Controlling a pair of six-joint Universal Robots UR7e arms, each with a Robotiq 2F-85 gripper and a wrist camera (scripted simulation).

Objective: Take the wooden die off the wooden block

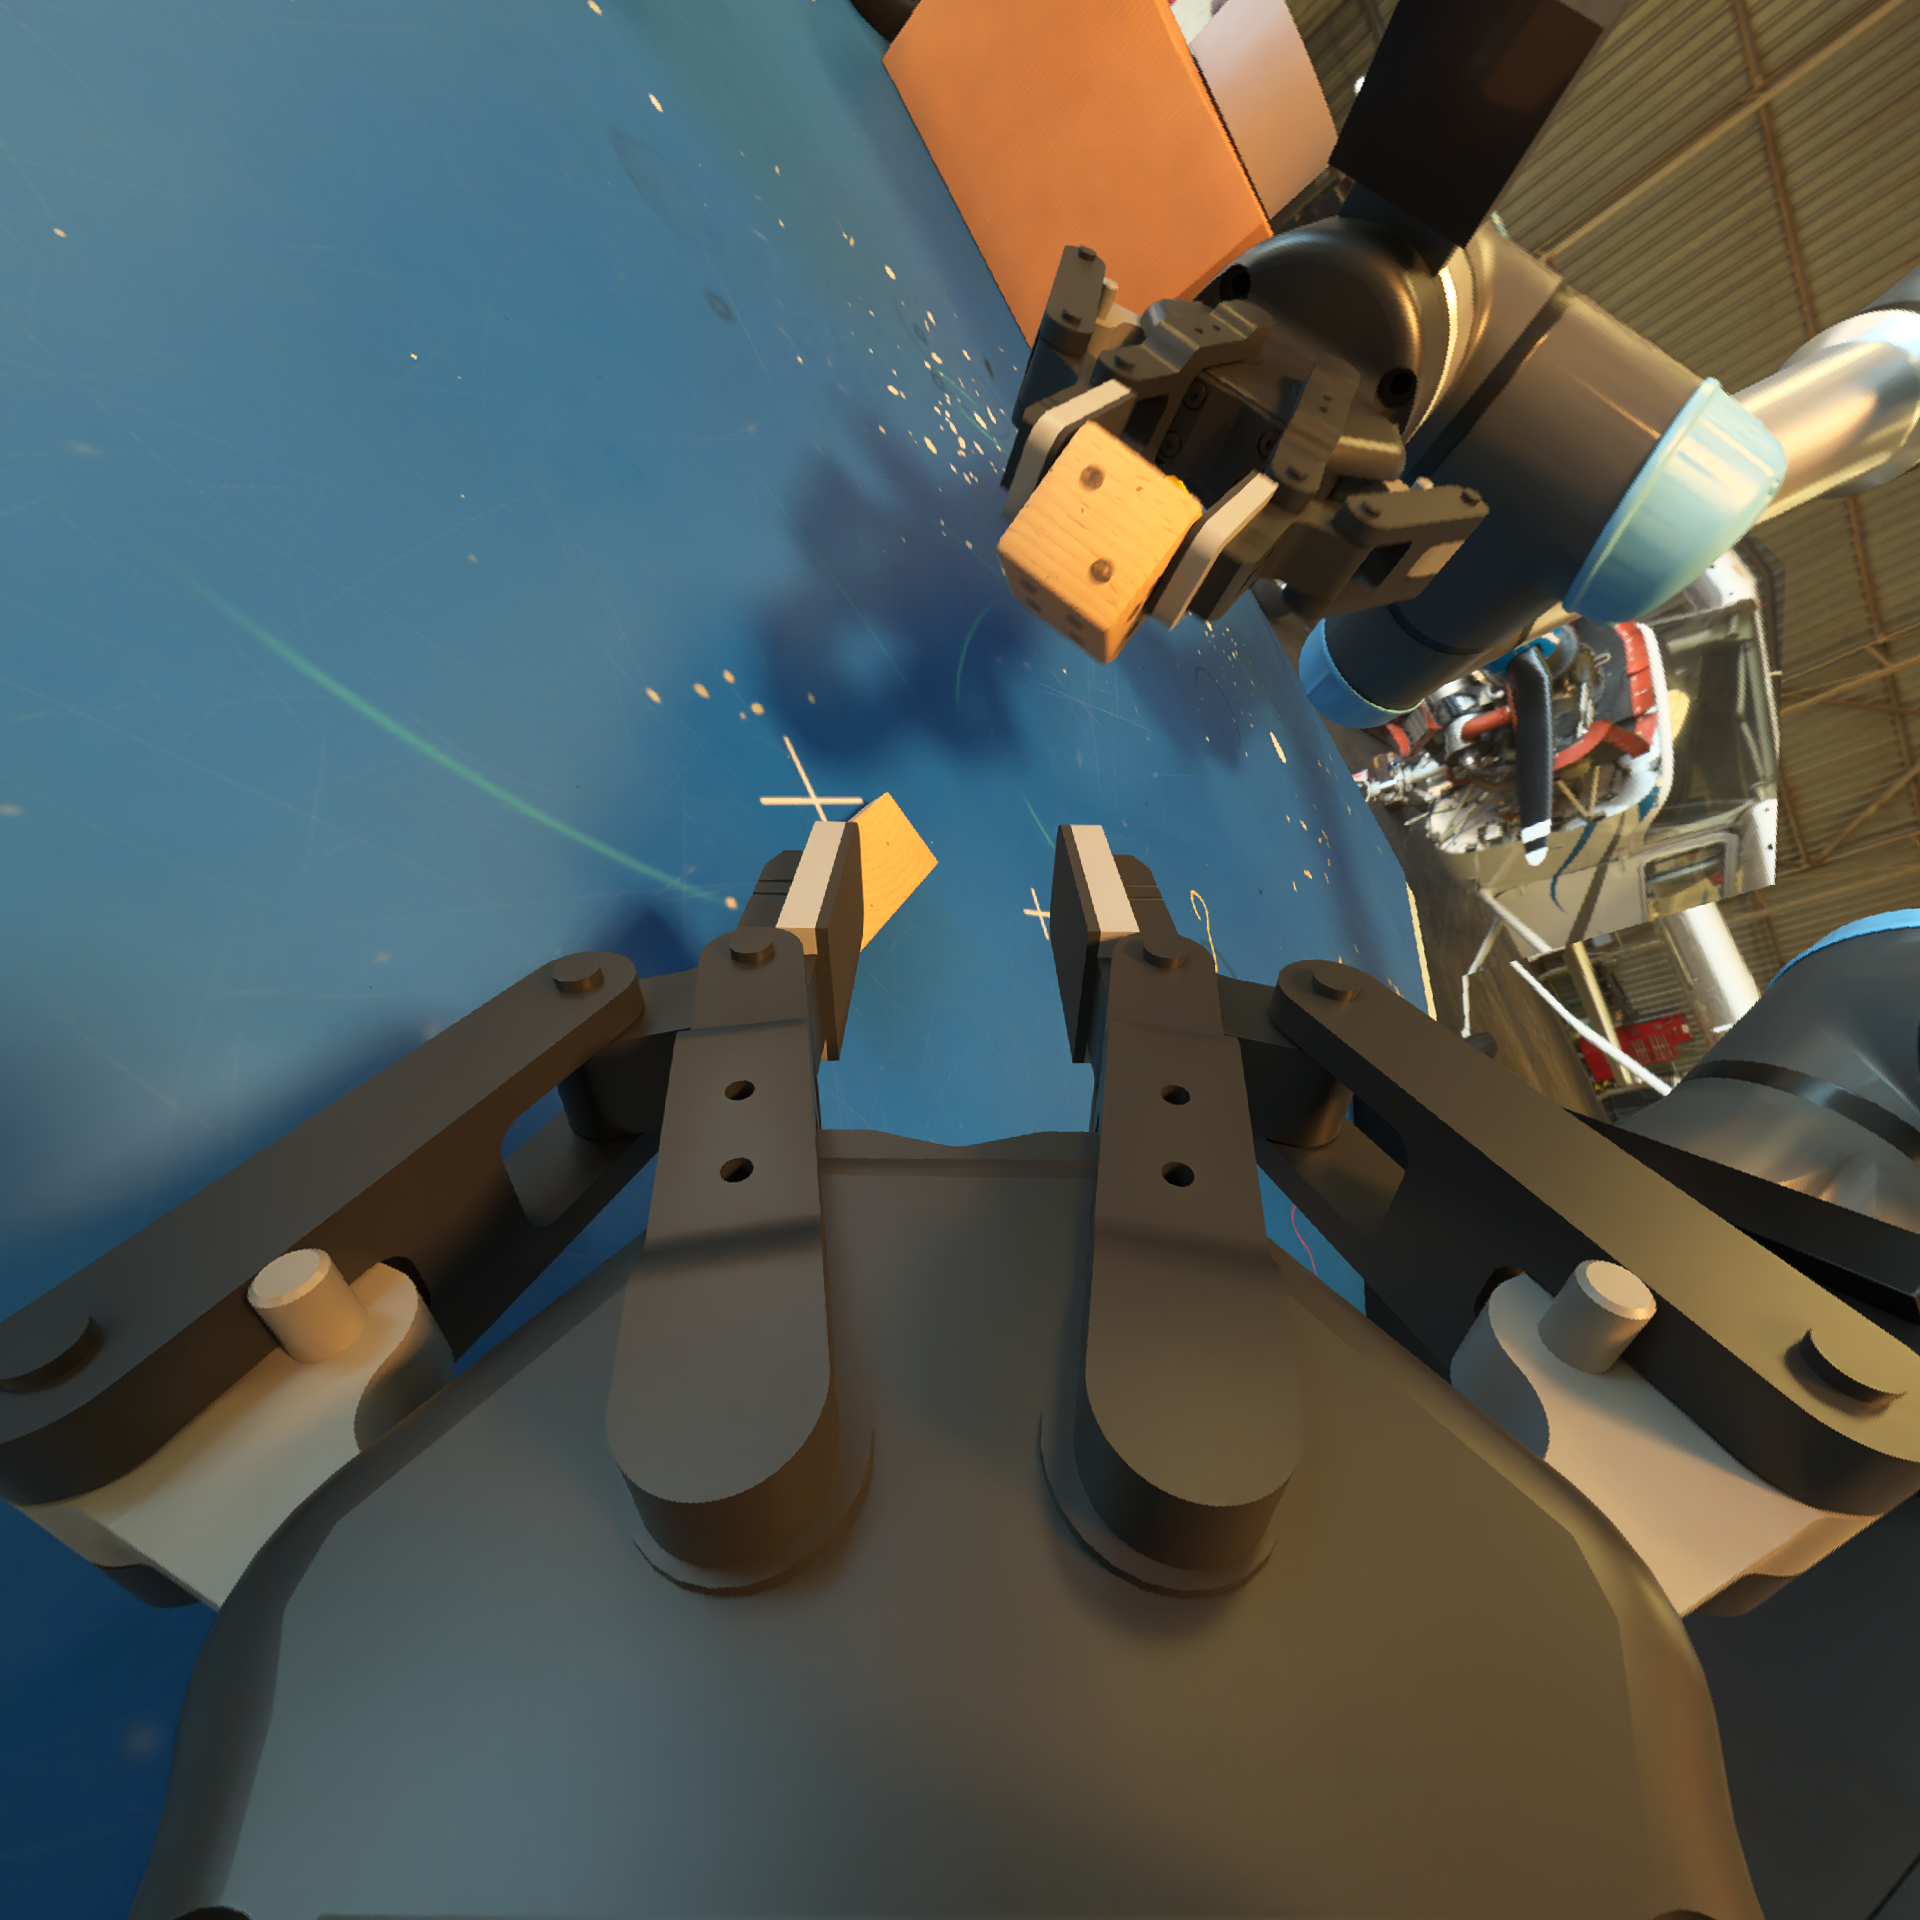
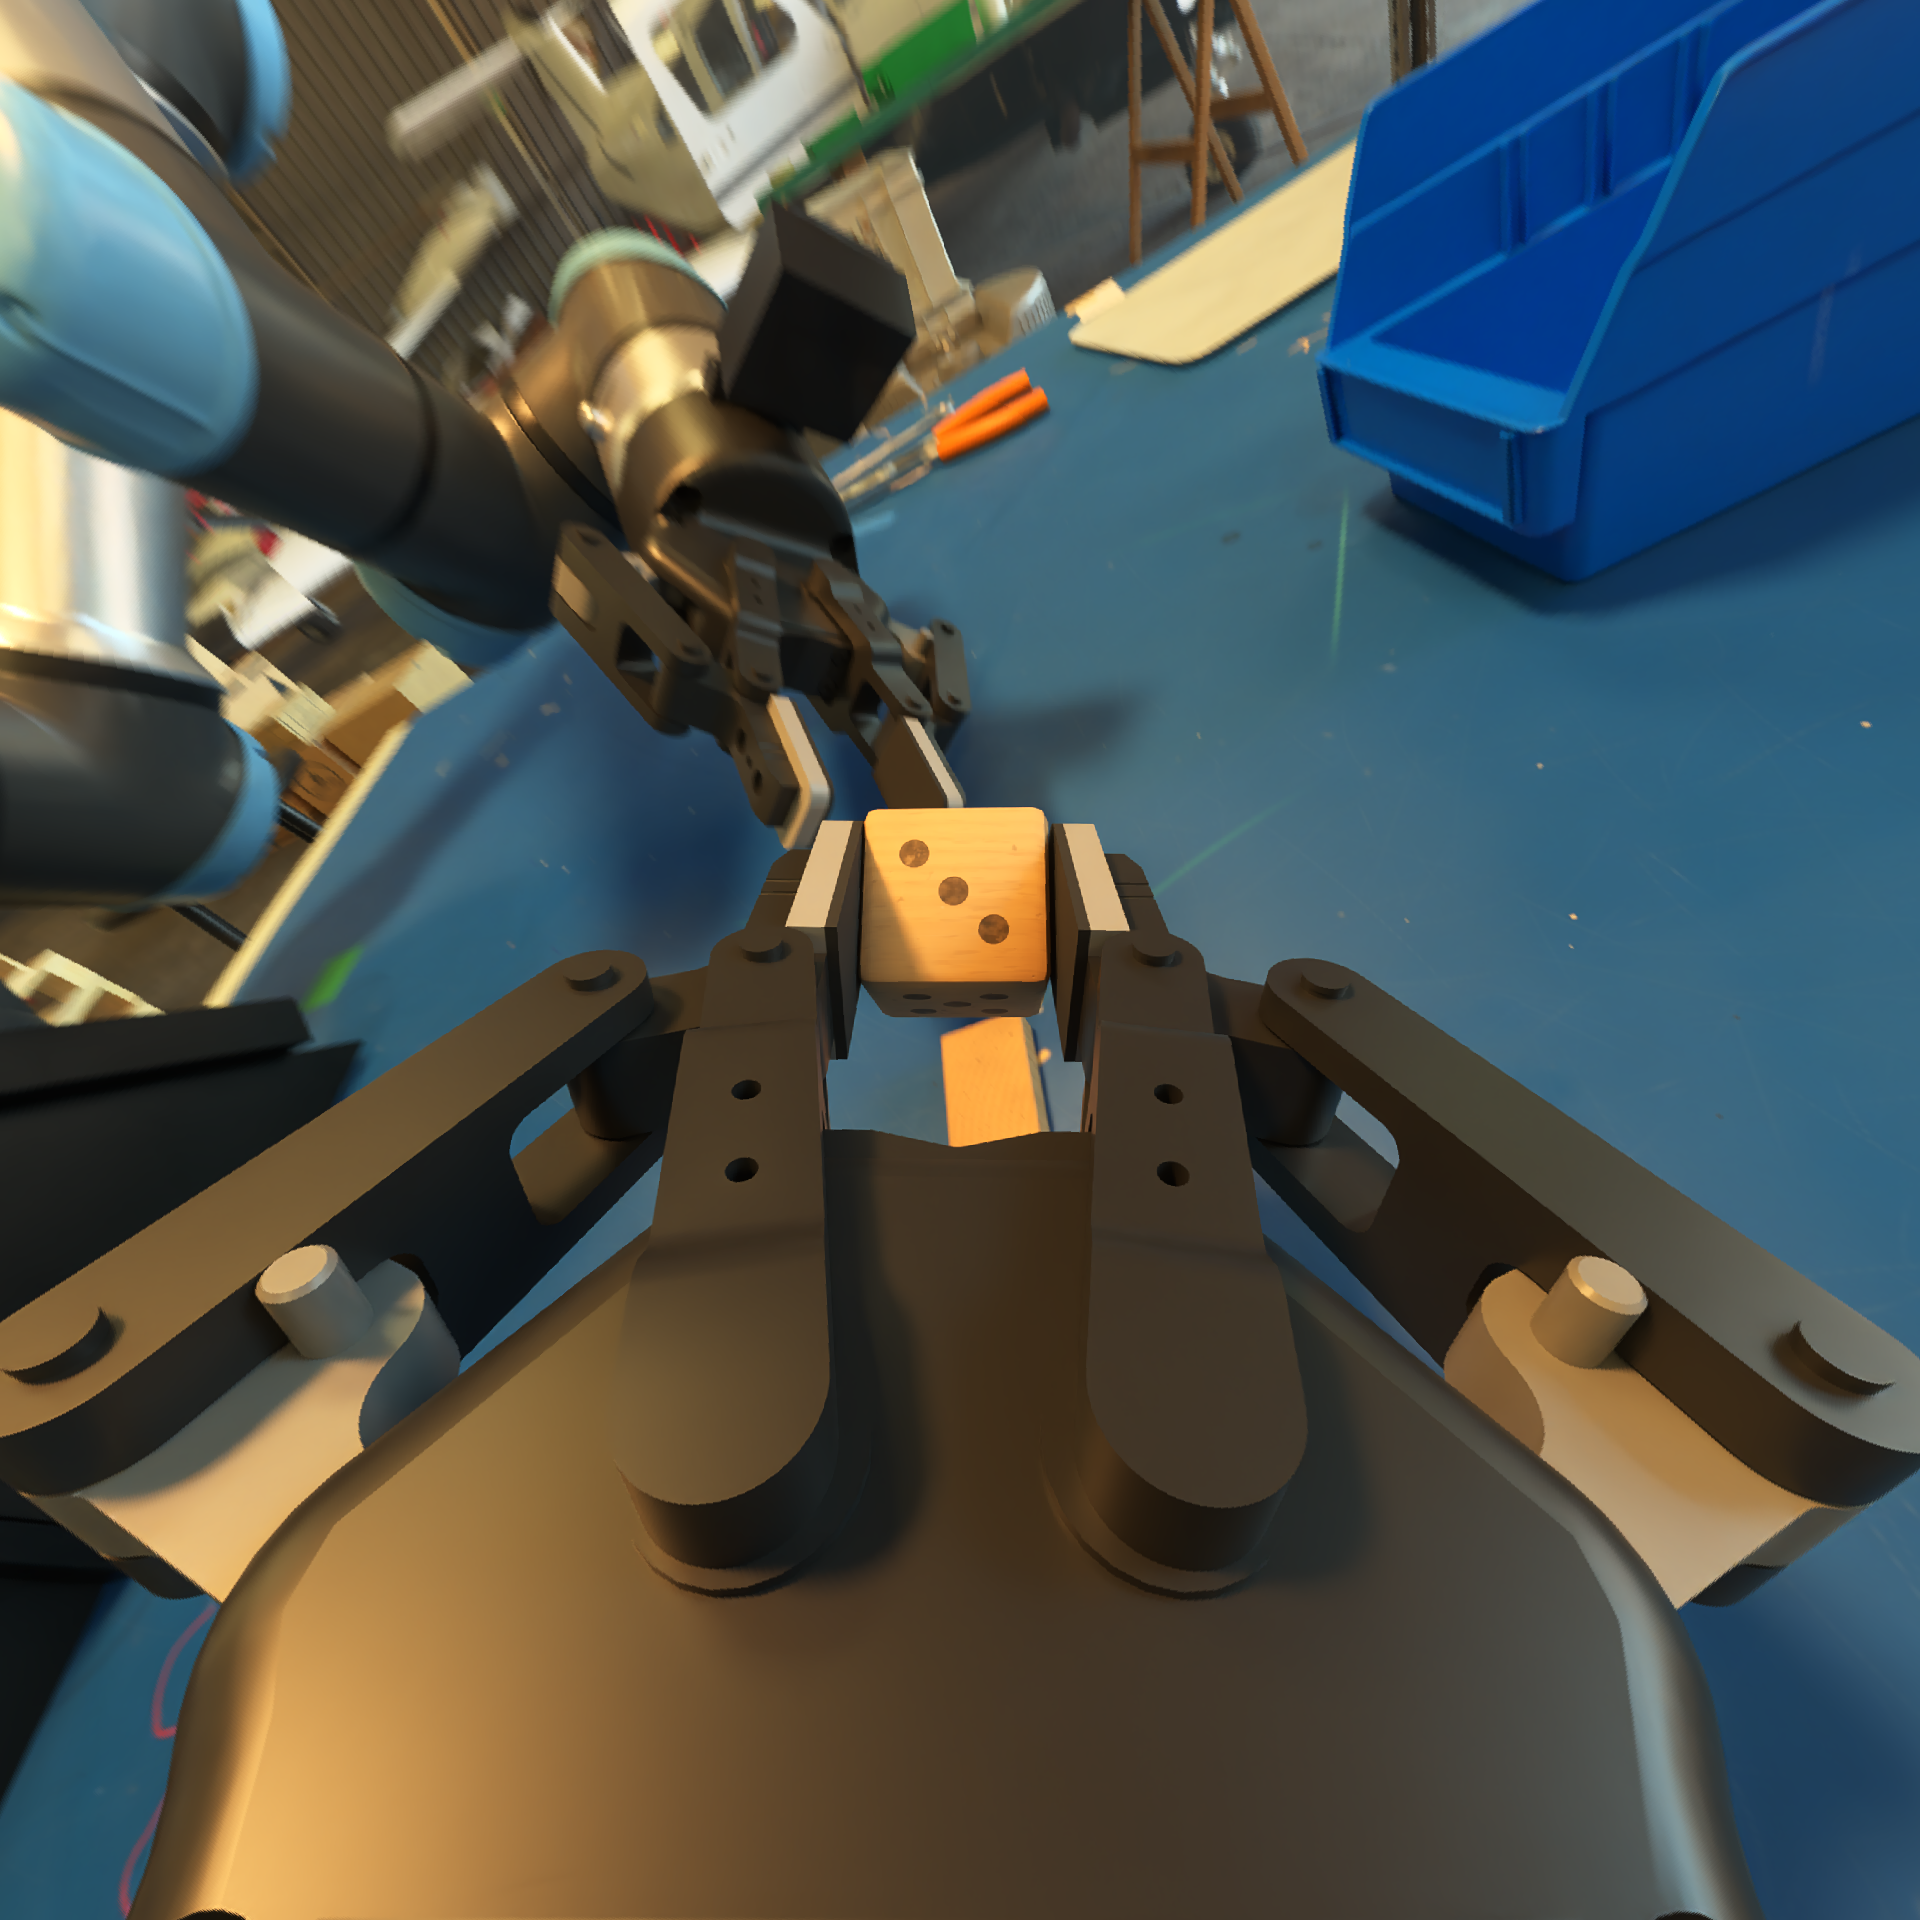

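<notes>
The wooden die [image 2: 954, 894] is clamped between the pads of my right gripper [image 2: 954, 883], three dots facing the camera. It hangs above the table, apart from the wooden block [image 2: 992, 1081], which lies flat on the blue table below and behind it. In the left wrist view the right gripper [image 1: 1086, 556] holds the die [image 1: 1091, 509] in the air at upper right. My left gripper [image 1: 956, 883] is open and empty, just over the table. The block [image 1: 894, 862] lies partly hidden behind its left finger. The left gripper [image 2: 871, 784] also shows just beyond the die.
A blue plastic bin [image 2: 1621, 312] stands at the far right. Orange-handled pliers [image 2: 987, 410] and a flat pale board [image 2: 1216, 281] lie near the table's far edge. An orange box [image 1: 1070, 135] stands behind the right arm. The two grippers are close together.
</notes>
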